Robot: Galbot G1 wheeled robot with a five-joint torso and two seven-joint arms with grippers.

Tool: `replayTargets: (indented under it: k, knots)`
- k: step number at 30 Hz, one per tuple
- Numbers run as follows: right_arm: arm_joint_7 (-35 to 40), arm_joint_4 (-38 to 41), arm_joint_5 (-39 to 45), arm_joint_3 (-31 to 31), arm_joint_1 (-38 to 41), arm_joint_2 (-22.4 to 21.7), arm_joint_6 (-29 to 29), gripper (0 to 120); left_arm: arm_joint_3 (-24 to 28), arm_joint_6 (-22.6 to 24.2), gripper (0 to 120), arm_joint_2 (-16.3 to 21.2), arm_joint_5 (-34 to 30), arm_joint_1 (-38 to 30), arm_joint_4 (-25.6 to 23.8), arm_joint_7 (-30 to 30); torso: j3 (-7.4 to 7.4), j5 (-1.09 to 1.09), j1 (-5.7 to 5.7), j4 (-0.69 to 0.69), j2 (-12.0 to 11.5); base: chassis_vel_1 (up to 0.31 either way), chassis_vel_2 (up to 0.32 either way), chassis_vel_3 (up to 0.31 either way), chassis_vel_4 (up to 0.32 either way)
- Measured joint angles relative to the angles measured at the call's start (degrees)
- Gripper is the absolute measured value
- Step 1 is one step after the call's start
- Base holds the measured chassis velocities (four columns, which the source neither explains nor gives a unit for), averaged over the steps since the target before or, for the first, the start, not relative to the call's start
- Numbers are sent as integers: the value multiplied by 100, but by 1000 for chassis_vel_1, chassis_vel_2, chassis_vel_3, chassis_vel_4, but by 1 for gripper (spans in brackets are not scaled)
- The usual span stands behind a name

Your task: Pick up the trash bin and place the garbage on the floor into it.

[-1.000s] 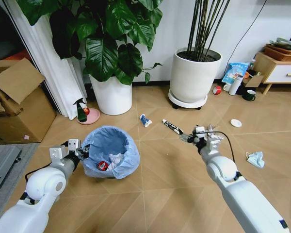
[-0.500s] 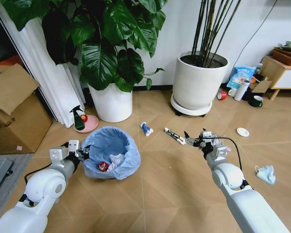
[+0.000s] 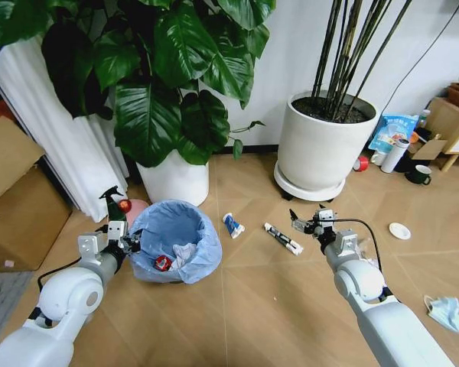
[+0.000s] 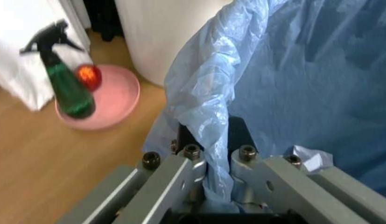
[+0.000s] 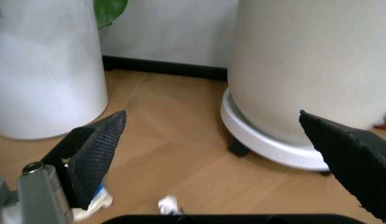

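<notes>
The trash bin (image 3: 174,241), lined with a crinkly light-blue bag, hangs at my left side, and my left gripper (image 3: 127,241) is shut on its rim. In the left wrist view the left gripper (image 4: 214,163) pinches the bag's folded edge. A red can (image 3: 163,262) and a white paper wad (image 3: 183,254) lie inside the bin. On the floor (image 3: 275,306) lie a blue-white wrapper (image 3: 231,225), a black-and-white wrapper (image 3: 283,238), a white disc (image 3: 399,230) and a face mask (image 3: 446,312). My right gripper (image 3: 300,223) is open just right of the black-and-white wrapper, with its pads (image 5: 96,154) spread wide.
Two big white plant pots (image 3: 173,177) (image 3: 319,149) stand ahead by the wall. A spray bottle (image 4: 65,88) stands on a pink dish (image 4: 112,105) left of the bin. Cardboard boxes (image 3: 15,206) sit far left. A mug (image 3: 421,175) and a low cabinet (image 3: 455,122) are at the right.
The whole view has shifted: pots and floor litter now sit closer and lower. The bin stays in my left gripper. My right gripper, still open, is nearer the black-and-white wrapper.
</notes>
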Motion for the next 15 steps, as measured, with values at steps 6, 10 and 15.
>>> replayTargets:
  k: [6,10,15]
  knots:
    - [-40,3,-46,-7,-20,-35,-8,100,-2,0,0,10,-6,1,-6,0,1,0,1,-1,0,-205,219,206,-200]
    - [-79,-35,-68,-58,-20,-67,-26,100,-2,0,0,5,-7,7,0,-1,1,0,1,0,0,-187,182,171,-186]
    - [-455,-277,-45,-72,-50,-257,48,100,-22,5,0,-14,-7,71,-38,-1,1,1,2,-1,0,-136,126,111,-130]
